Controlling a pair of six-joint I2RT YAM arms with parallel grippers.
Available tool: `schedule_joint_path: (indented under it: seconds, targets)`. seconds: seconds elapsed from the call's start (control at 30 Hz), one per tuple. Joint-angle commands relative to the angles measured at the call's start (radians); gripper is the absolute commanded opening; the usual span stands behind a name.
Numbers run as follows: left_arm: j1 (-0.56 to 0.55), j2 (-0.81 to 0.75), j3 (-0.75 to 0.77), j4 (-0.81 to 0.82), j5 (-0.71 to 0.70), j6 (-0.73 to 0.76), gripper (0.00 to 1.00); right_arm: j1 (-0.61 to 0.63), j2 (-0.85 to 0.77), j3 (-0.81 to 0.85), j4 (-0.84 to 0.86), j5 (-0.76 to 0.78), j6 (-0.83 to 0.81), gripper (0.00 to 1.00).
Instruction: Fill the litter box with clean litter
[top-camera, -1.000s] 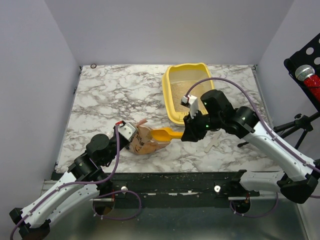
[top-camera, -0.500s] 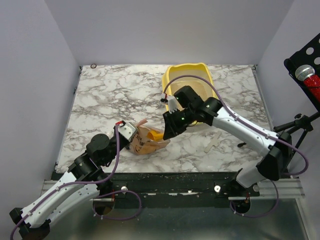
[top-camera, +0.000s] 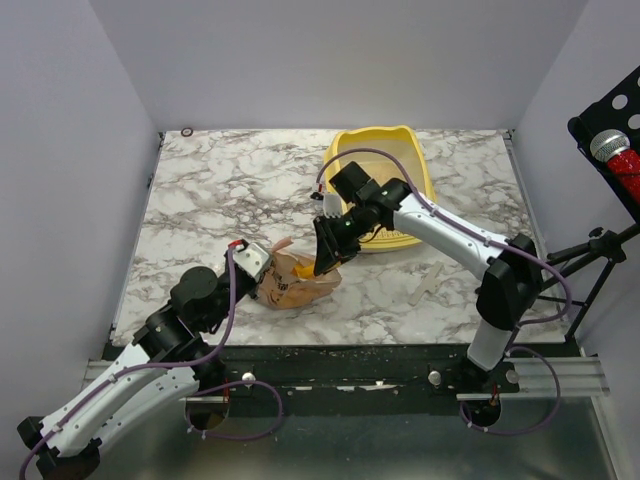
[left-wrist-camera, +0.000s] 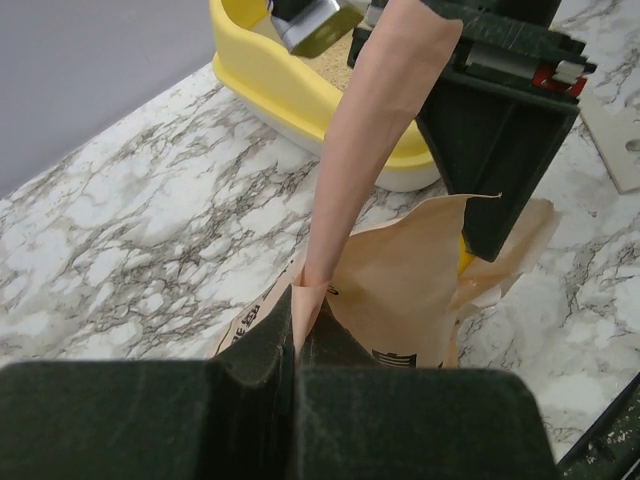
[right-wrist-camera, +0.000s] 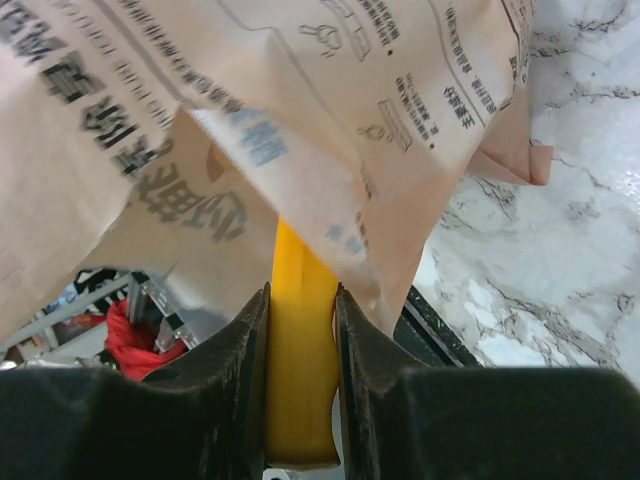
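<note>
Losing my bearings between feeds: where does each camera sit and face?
Top external: overhead behind the robot, looking down on the table; left arm and right arm show.
Left wrist: on the left arm, facing the litter box; left hand pinches the bag.
Right wrist: on the right arm, facing the bag; right hand grips the orange scoop.
All share the bag.

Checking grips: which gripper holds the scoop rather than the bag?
The right gripper: it clamps the scoop by its handle, while the left gripper pinches the bag by its edge.
</note>
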Motion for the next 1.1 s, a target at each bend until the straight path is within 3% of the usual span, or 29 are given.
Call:
schedule_joint_path:
  seconds: [0.0,0.27,0.63,0.8,1.07]
  targets:
    - [-0.004,-0.012,0.050,0.052,-0.019,-0.031,0.00,-0.003,0.088,-0.010,-0.038,-0.101,0.051,0.00]
    - [-0.004,-0.008,0.050,0.050,-0.027,-0.028,0.00,-0.014,0.087,-0.217,0.361,-0.215,0.189,0.00]
    - [-0.004,0.001,0.040,0.050,-0.026,-0.013,0.00,-0.019,0.013,-0.625,1.272,-0.357,0.445,0.00]
    - [-0.004,0.011,0.039,0.050,-0.021,-0.006,0.00,-0.019,0.067,-0.691,1.657,-0.382,0.600,0.00]
    - [-0.003,0.004,0.033,0.053,-0.024,0.000,0.00,-0.019,0.108,-0.739,2.007,-0.385,0.704,0.00]
